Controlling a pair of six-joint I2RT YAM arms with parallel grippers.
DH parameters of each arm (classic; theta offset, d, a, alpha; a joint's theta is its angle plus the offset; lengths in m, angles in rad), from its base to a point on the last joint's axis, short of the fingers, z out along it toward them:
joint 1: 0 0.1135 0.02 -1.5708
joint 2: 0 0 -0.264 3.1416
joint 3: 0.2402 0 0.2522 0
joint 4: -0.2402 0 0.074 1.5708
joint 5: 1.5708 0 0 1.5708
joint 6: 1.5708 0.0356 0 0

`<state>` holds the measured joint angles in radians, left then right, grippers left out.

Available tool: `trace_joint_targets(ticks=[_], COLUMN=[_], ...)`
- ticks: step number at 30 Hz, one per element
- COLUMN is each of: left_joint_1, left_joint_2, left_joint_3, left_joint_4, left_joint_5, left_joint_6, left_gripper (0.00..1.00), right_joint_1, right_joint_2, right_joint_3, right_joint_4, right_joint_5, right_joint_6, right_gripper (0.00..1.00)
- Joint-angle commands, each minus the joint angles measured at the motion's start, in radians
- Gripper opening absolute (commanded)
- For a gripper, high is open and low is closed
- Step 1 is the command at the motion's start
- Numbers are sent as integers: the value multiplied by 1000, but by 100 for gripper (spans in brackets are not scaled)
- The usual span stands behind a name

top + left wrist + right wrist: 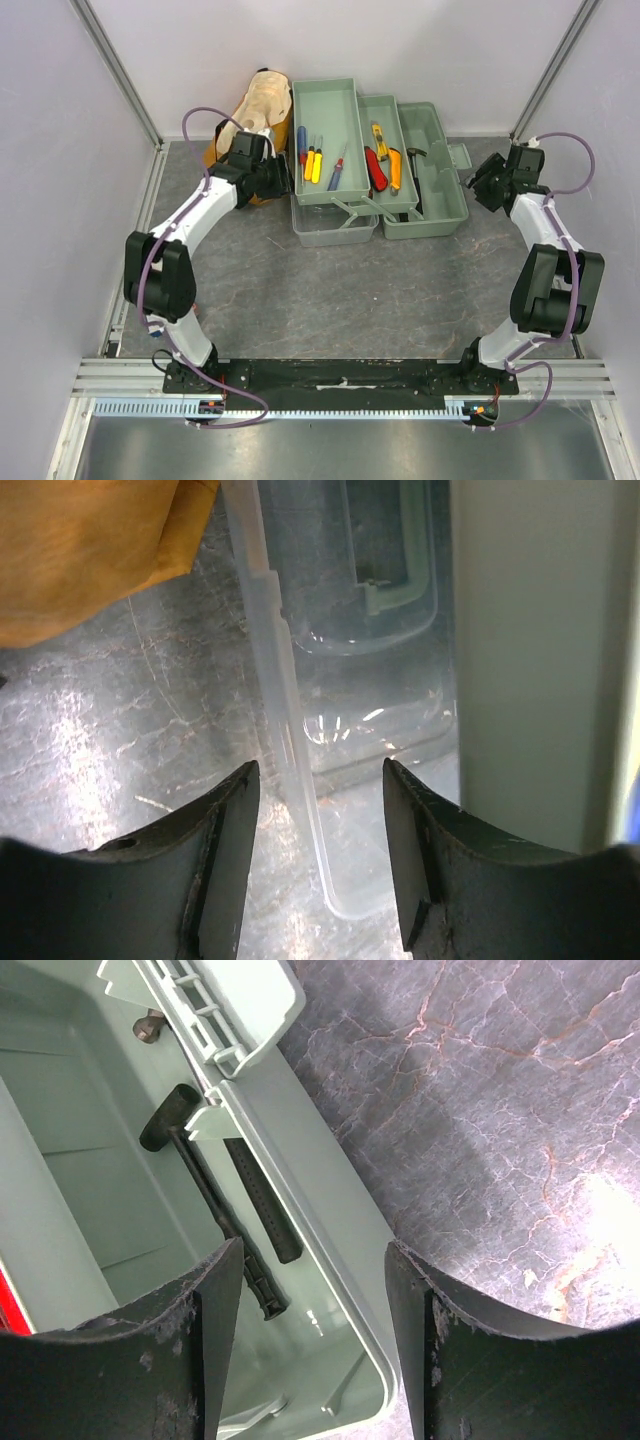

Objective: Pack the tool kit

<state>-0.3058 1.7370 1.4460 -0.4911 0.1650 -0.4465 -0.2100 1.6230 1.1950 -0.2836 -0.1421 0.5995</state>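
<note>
The pale grey-green toolbox stands open at the back, its trays fanned out to the left. Yellow, orange and red handled tools lie in the left tray, and red and yellow tools in the middle tray. A black hammer lies in the base. The clear lid lies in front. My left gripper is open and empty, its jaws either side of the clear lid's edge. My right gripper is open and empty over the base's right rim.
A mustard-yellow bag lies at the back left, right behind my left gripper, and shows in the left wrist view. A tray wall stands close on that gripper's right. Metal frame posts and white walls ring the grey table.
</note>
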Motion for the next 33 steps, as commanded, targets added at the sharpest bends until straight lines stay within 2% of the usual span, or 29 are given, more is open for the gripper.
trace_joint_targets(ticks=[1,5,8,11,14,17,25,33], left_joint_1=[-4,-4,-6,-4,-6,-6,-6,-7], left_joint_2=[68,134,160,176,187,209,147,67], left_joint_3=[13,54,68,79,111,181,264,346], left_joint_4=[101,105,106,106,92,30,-23,-61], left_joint_5=[-21,-42,-44,-39,5,11,-71,-90], left_joint_6=[17,35,45,61,115,153,196,247], left_gripper=[59,56,50,39,23,2,2,2], right_joint_1=[-28,-52,-66,-75,-81,-83,-88,-88], right_joint_2=[-11,-18,-25,-34,-49,-75,-91,-55], right_joint_3=[-15,-32,-52,-78,-94,-107,-114,-158], right_joint_4=[43,46,54,66,60,57,11,-17], right_joint_5=[-50,-54,-53,-42,-11,27,162,145], right_joint_6=[25,39,46,65,86,95,98,115], right_gripper=[65,65,65,64,62,61,61,60])
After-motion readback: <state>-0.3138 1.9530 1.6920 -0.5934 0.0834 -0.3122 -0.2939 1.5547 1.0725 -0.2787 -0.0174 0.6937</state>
